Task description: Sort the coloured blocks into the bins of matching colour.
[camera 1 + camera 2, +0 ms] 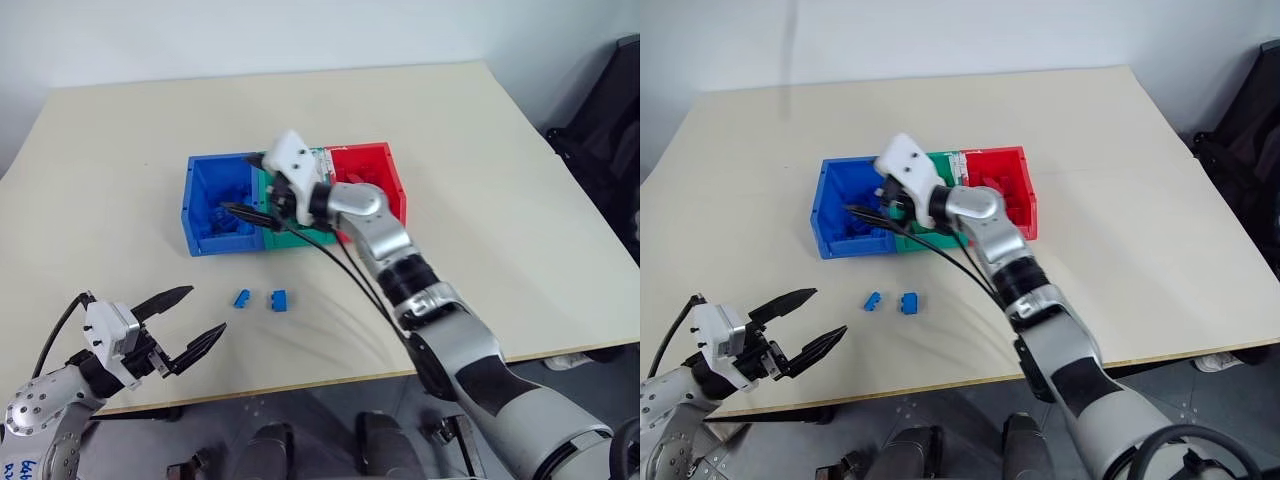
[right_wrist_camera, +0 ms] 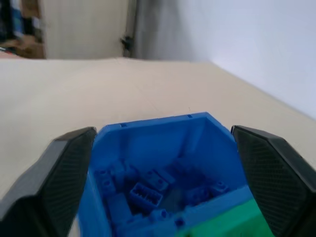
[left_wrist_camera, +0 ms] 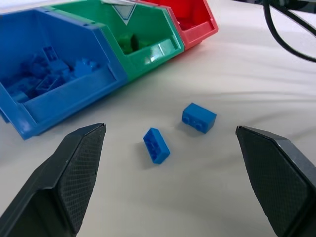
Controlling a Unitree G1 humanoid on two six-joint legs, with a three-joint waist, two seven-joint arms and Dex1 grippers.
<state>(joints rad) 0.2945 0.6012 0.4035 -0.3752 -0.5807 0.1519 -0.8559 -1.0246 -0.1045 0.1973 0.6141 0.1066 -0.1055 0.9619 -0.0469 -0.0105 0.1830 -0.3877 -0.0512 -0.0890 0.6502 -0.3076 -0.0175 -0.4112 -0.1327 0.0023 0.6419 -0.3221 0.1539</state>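
Note:
Three joined bins stand mid-table: blue bin [image 1: 203, 178], green bin [image 1: 283, 238] and red bin [image 1: 380, 160]. Several blue blocks [image 2: 148, 190] lie inside the blue bin. My right gripper [image 1: 245, 187] hovers over the blue bin's right side, pointing left, open, with nothing between its fingers. Two loose blue blocks [image 1: 241, 298] [image 1: 278, 300] lie on the table in front of the bins. My left gripper [image 1: 203, 311] stands open just left of and nearer than them, empty. A green brick [image 3: 131, 43] lies in the green bin.
The beige table [image 1: 480, 200] has open surface right of and behind the bins. Black cables [image 1: 345, 265] hang from my right arm over the space in front of the bins. A dark object [image 1: 610, 140] stands off the table's right edge.

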